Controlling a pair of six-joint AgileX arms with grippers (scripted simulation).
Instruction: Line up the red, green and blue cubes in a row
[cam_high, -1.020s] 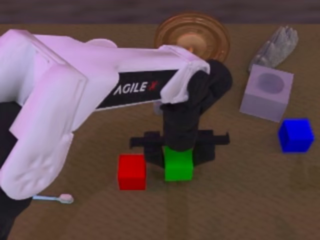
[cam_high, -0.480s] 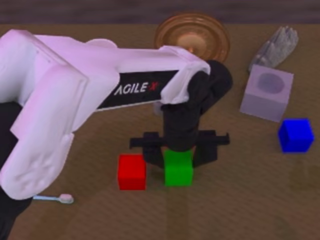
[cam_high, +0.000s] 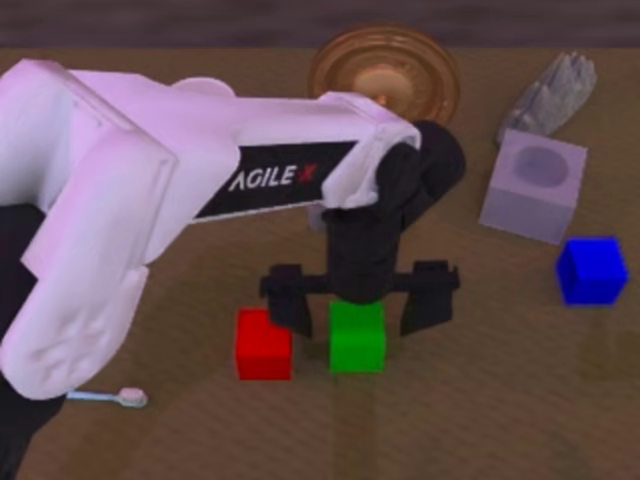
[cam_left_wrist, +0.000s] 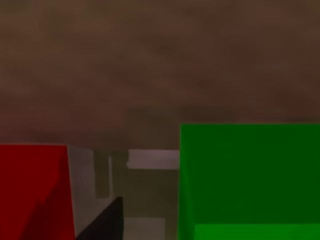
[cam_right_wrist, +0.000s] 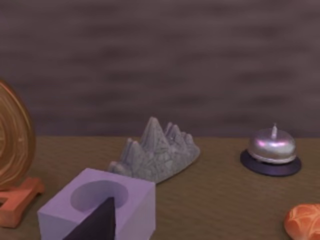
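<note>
Cubes are located as follows on the brown table (cam_high: 480, 420). The red cube (cam_high: 264, 343) sits left of centre, and the green cube (cam_high: 357, 337) is placed just beside it to the right, with a narrow gap between them (no contact is seen). The blue cube (cam_high: 592, 270) is set well apart, near the right edge.

The left gripper (cam_high: 357, 300) is positioned over the green cube. Its jaws are spread wide, one finger on each side of the cube, and nothing is gripped. One finger (cam_high: 290, 300) is seen above the gap between red and green. The left arm (cam_high: 150, 200) is extended across from the left.

In the left wrist view, the red cube (cam_left_wrist: 32, 192) and green cube (cam_left_wrist: 250, 180) are shown close up.

A lilac block (cam_high: 535, 185) with a round hollow is placed behind the blue cube, with a grey rock (cam_high: 555, 95) behind it. A bronze disc (cam_high: 385, 70) stands at the far edge. A toothbrush (cam_high: 110, 397) lies at near left.

The right gripper is not seen in the top view; its jaw state cannot be told. A bell (cam_right_wrist: 271, 150) is shown in the right wrist view.
</note>
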